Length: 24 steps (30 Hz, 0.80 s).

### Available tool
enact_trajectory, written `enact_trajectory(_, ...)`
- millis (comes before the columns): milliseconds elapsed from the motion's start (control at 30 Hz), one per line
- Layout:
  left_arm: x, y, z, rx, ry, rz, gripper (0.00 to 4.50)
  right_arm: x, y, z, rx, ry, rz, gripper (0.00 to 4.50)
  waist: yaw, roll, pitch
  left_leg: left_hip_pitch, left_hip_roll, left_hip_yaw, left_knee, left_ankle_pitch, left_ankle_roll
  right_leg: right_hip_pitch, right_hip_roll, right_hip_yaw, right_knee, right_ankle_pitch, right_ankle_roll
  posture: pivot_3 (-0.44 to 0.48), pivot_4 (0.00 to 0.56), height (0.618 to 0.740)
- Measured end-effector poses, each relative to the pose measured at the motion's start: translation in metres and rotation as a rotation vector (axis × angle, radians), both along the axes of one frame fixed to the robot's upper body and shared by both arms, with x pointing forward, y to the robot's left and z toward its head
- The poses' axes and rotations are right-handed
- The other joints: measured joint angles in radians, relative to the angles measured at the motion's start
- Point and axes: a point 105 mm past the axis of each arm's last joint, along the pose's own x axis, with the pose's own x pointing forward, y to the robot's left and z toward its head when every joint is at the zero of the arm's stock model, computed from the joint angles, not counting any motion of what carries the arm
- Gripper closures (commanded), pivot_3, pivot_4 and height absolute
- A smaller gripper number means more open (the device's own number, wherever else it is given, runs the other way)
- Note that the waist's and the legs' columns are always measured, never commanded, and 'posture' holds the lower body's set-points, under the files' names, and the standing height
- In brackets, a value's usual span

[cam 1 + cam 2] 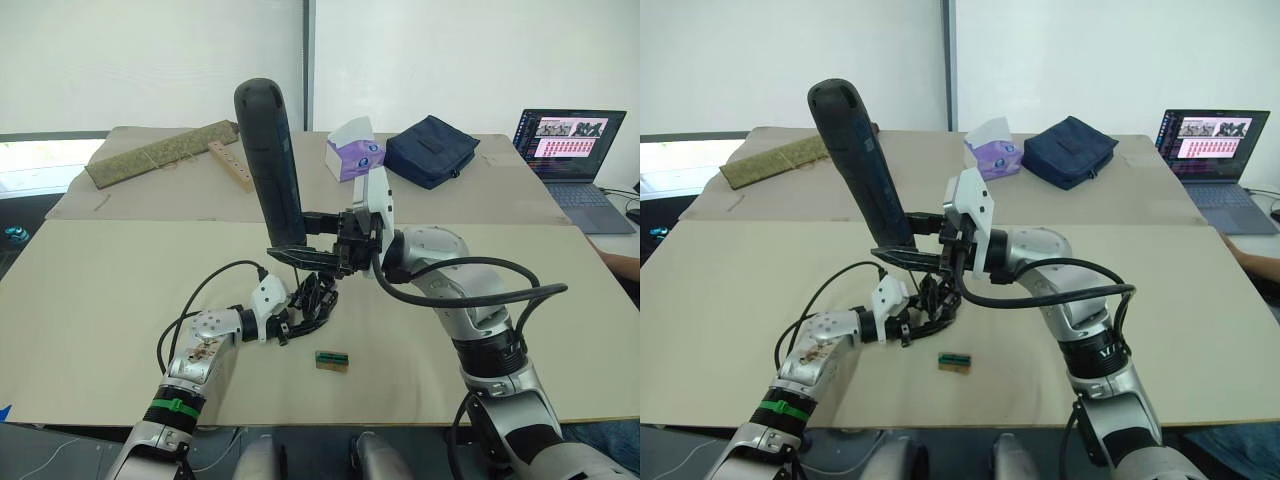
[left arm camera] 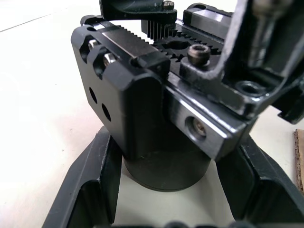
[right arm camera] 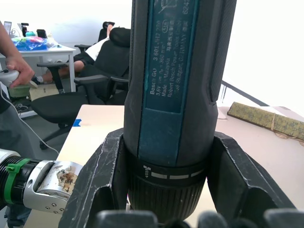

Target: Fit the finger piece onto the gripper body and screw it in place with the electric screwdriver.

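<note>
Screwing step underway. Left pincer (image 1: 290,325) clamps the small black mechanical gripper body (image 1: 315,298) on the beige surface (image 1: 120,290), centre-near. Right pincer (image 1: 300,235) grips the thick matte black cylindrical electric screwdriver (image 1: 270,160) upright above. Next: seat bit in screw head.
</note>
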Motion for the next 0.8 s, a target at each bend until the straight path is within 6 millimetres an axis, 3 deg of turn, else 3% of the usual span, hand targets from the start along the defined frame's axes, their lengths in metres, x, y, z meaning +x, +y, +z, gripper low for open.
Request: enact_trajectory(800, -0.0001, 0.0001, 0.0000, 0.001, 0.000, -0.002, 2.20, -0.0002, -0.0004, -0.0060, 0.011, 0.019, -0.005, 2.58, 0.000, 0.000, 0.000, 0.000, 0.000, 0.000, 0.000, 0.000, 0.000, 0.000, 0.000, 0.000, 0.000, 0.000, 0.000, 0.000, 0.150, 0.740)
